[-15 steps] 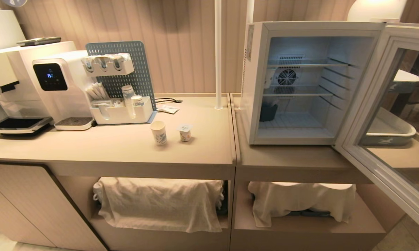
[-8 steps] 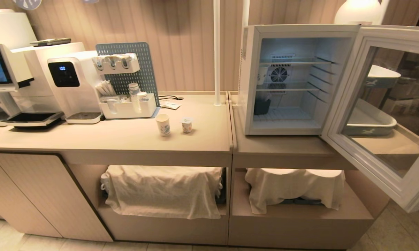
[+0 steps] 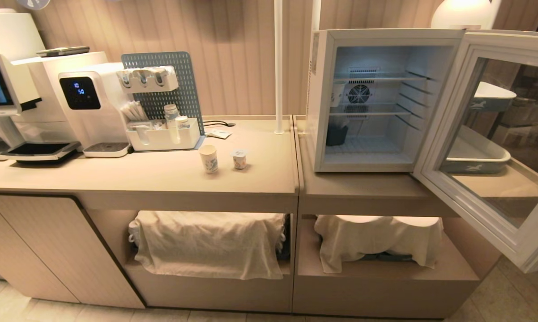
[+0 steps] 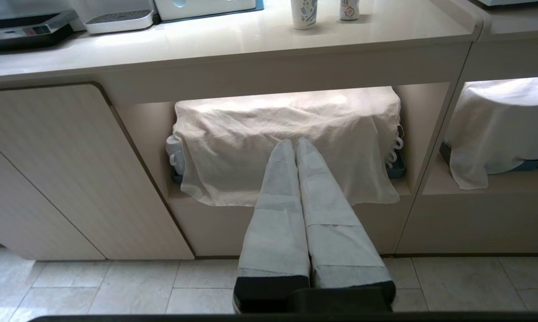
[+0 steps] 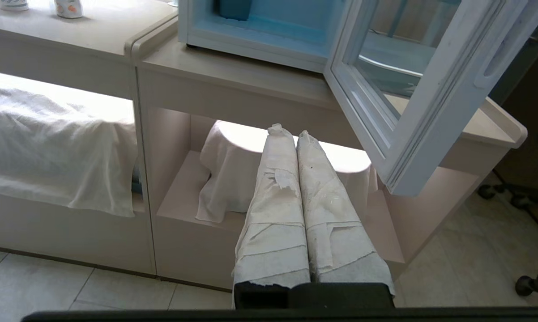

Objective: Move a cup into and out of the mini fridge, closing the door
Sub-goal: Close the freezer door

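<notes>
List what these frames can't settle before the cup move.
- Under the two cloths: head view, covered; only mug handles and a tray edge peek out in the left wrist view.
- Dark bin in the fridge: contents hidden by its wall.
- Dispenser screen: number above the 50 too blurred.
- Cup: top cut off by the left wrist view's edge.

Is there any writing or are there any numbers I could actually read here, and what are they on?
"50", with a smaller number above it too blurred to read: on the black screen of the white water dispenser.
Label strip on the mini fridge: too small to read.
Print on the cup and the small tub: no legible words.
</notes>
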Controlling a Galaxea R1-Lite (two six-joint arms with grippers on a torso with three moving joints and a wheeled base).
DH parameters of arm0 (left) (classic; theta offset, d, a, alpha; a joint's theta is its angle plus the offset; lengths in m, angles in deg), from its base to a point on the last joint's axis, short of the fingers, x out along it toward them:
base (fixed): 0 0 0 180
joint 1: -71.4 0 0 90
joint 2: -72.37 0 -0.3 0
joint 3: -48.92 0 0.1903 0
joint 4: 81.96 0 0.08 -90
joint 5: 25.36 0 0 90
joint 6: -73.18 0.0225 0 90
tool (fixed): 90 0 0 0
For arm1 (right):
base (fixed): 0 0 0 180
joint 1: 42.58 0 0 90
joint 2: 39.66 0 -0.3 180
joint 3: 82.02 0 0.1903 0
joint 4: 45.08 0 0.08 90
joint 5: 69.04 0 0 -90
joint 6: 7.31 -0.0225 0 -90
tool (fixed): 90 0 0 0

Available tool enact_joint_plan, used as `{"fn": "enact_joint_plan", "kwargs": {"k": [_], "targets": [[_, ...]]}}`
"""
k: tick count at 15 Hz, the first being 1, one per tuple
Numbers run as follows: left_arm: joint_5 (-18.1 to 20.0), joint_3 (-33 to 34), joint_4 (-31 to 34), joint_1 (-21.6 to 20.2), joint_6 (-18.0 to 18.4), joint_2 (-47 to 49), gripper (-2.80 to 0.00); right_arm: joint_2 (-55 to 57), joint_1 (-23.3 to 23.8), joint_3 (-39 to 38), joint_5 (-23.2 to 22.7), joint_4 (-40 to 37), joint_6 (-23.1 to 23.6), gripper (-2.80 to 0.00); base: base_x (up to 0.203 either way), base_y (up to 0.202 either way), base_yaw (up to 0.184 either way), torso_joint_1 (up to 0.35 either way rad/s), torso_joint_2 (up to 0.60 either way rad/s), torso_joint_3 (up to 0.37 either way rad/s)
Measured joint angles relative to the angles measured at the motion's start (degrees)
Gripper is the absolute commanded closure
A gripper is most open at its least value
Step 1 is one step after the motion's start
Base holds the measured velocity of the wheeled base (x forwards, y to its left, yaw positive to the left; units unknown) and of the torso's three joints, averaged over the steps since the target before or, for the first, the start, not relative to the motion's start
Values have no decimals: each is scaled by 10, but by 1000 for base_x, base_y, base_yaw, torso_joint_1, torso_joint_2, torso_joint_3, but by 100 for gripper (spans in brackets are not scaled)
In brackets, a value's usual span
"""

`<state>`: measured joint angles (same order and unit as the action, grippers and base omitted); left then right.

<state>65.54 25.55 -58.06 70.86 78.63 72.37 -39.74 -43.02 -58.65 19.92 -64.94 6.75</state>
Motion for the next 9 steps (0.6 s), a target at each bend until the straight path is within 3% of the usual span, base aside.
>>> {"fn": "enact_joint_plan", "kwargs": {"k": [3,9], "targets": [[0,0,0,0,0,0,0,0,-1,0,0,0,0,0,-3,-125,-2,6,1,1],[-1,0,1,-1,-1,0,0,0,-1,0,0,-1,4,0,0,-194,1,0,6,2]]}}
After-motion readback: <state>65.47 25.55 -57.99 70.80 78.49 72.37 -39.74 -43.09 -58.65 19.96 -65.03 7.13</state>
